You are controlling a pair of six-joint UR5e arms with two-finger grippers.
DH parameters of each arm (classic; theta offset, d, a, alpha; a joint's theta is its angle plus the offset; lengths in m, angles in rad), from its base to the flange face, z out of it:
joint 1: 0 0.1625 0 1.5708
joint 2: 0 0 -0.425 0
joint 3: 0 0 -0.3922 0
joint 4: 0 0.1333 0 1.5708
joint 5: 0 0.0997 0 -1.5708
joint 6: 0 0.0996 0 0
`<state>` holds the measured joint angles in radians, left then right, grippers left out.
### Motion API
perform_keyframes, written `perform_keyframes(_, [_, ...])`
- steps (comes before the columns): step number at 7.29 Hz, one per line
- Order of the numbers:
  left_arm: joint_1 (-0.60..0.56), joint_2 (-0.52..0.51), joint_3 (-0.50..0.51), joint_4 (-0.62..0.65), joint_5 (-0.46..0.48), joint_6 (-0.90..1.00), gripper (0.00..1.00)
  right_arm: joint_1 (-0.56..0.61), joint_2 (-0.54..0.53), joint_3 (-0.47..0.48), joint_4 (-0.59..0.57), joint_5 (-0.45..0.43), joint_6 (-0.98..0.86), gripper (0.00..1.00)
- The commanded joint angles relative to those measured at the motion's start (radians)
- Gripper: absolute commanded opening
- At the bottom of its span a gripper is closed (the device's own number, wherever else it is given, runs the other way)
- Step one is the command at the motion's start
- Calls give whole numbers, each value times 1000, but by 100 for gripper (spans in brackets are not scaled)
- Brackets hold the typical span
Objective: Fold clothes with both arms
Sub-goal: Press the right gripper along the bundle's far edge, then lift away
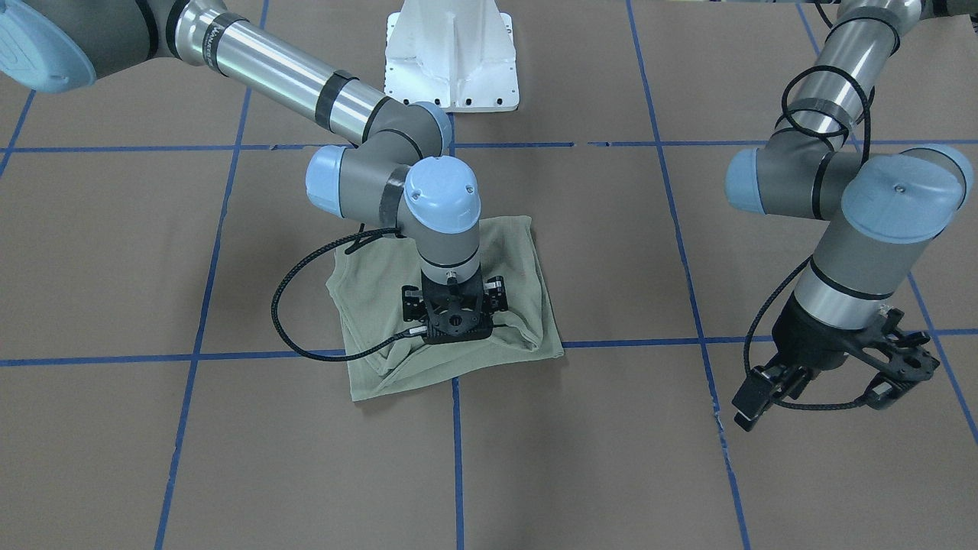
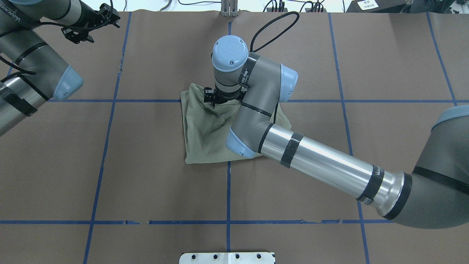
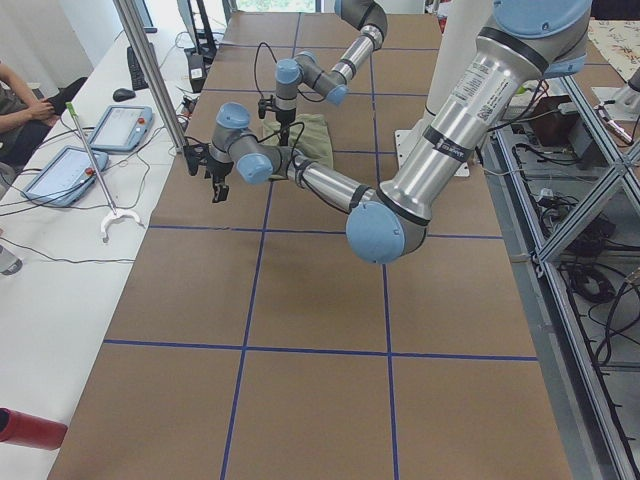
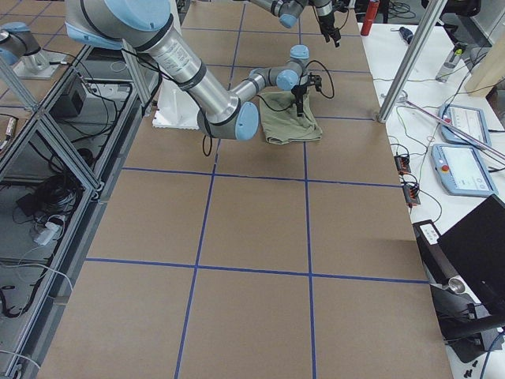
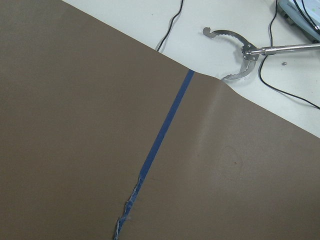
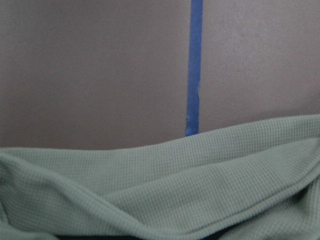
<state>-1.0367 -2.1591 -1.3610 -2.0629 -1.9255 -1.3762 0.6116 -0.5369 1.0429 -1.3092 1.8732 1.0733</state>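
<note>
The pale sage-green shirt [image 1: 519, 260] lies folded into a rough square at the table's middle, bunched along its operator-side edge. It also shows in the overhead view [image 2: 205, 139] and fills the bottom of the right wrist view [image 6: 175, 185]. My right gripper [image 1: 456, 325] points straight down onto that bunched edge, also seen from overhead [image 2: 214, 98]. Its linkage looks spread open, and its body hides the fingertips. My left gripper [image 1: 821, 397] hangs open and empty above bare table, far to the robot's left of the shirt, also seen from overhead [image 2: 91, 27].
Blue tape lines [image 1: 457, 443] grid the brown table cover. The white pedestal base [image 1: 451, 61] stands at the robot's side. Beyond the table's far edge, a metal clamp [image 5: 235, 55] and cables lie on a white bench. Control tablets [image 3: 120, 125] sit there too.
</note>
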Motion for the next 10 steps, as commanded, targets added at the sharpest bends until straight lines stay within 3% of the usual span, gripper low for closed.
perform_keyframes(1, [-12, -2, 0, 3, -1, 0, 100, 32, 79, -169, 153, -16, -24, 100])
perform_keyframes(6, [-17, -4, -3, -17, -21, 34, 100, 95, 129, -182, 171, -31, -23, 100])
perform_keyframes(7, [-28, 4, -4, -19, -94, 169, 100, 146, 108, -109, 89, 56, -30, 100])
perform_keyframes(8, [-81, 48, -21, -16, -137, 293, 100, 181, 37, 40, -23, 88, -74, 100])
perform_keyframes(10, [-195, 132, -46, -6, -191, 594, 100, 311, -197, 314, -145, 212, -172, 100])
